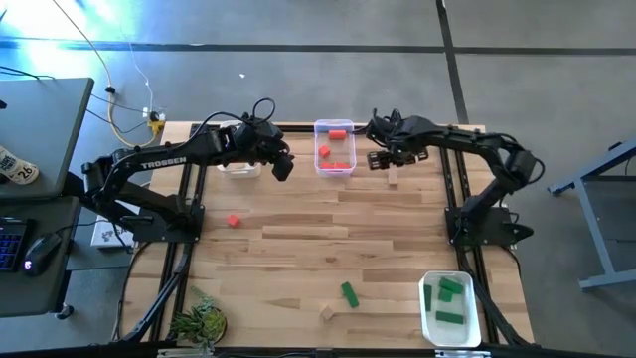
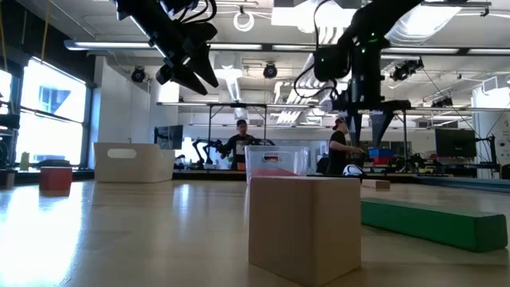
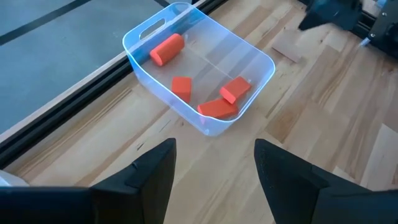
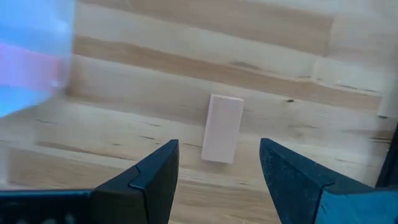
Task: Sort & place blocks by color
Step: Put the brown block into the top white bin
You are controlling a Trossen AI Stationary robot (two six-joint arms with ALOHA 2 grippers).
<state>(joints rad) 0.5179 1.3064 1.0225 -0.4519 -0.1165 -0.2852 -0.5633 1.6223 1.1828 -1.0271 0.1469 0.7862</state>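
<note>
My left gripper (image 1: 283,167) (image 3: 214,146) hangs open above the table, just left of a clear bin (image 1: 335,147) at the far edge; the bin holds several red blocks (image 3: 219,99). My right gripper (image 1: 381,159) (image 4: 217,146) is open right of that bin, over a pale wood bar (image 4: 222,129) (image 1: 394,179) that lies flat on the table. Loose on the table are a red block (image 1: 233,221), a green bar (image 1: 349,293) and a wood cube (image 1: 326,312). Green blocks (image 1: 449,290) lie in a white bin (image 1: 447,333) at the near right corner.
A white bin (image 1: 238,167) sits at the far edge under my left arm. A small plant (image 1: 202,323) stands at the near left corner. In the low view, people stand in the room beyond the table.
</note>
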